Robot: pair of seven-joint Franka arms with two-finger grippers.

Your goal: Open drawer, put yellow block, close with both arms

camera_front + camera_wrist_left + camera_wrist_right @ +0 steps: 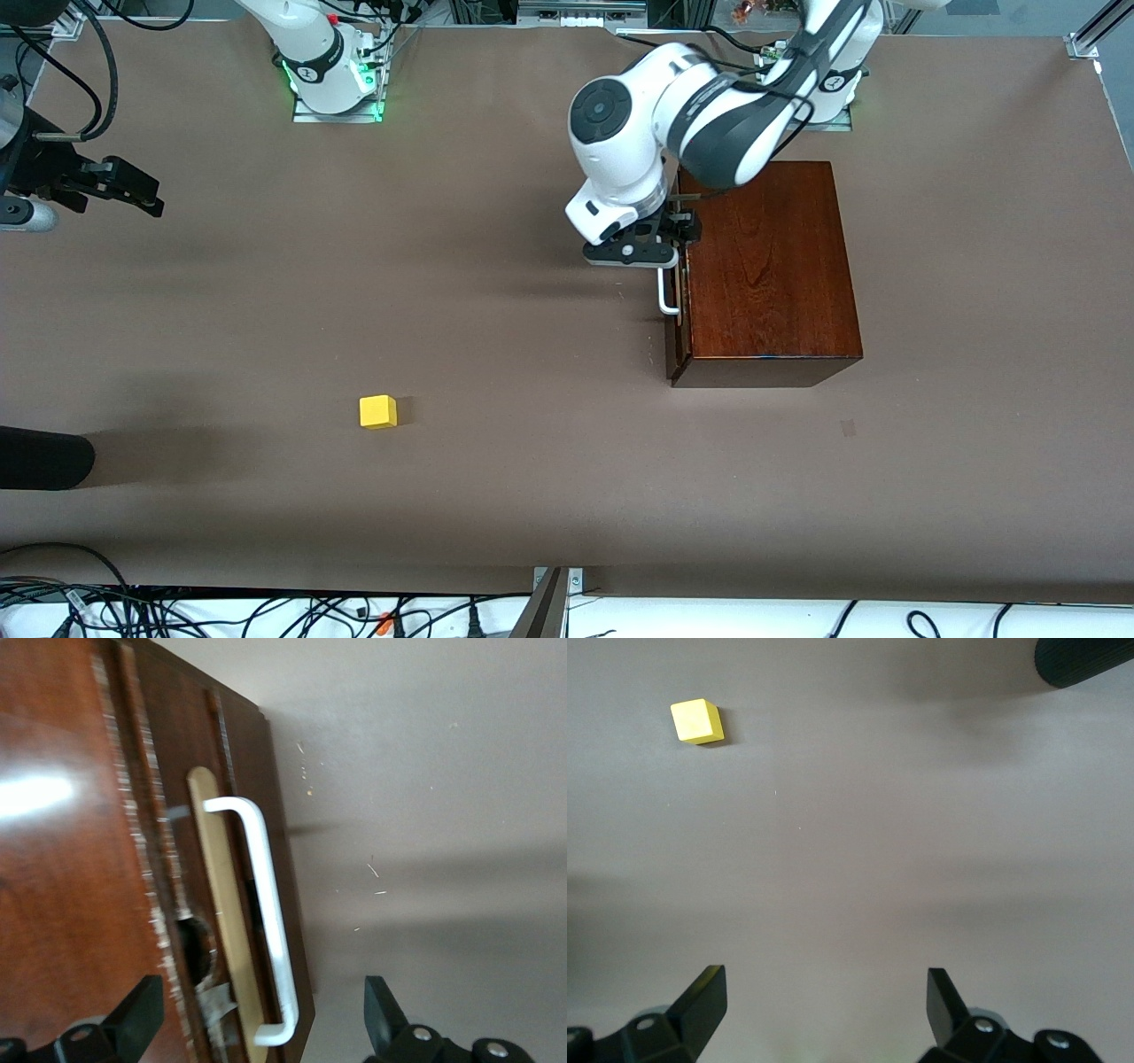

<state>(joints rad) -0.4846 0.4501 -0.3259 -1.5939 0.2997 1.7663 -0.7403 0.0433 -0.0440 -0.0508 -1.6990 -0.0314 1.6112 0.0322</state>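
Front view: right hand waits, fingers wide and empty, over the surface edge; the yellow block lies in open room well apart from the drawer. Left hand, open and empty, straddles the white handle. An off-centre closure could slip off the bar, or a skewed pull could drag the wooden box.

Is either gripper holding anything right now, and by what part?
Nothing held. The left gripper is open around the drawer's handle; the right gripper is open over bare table.
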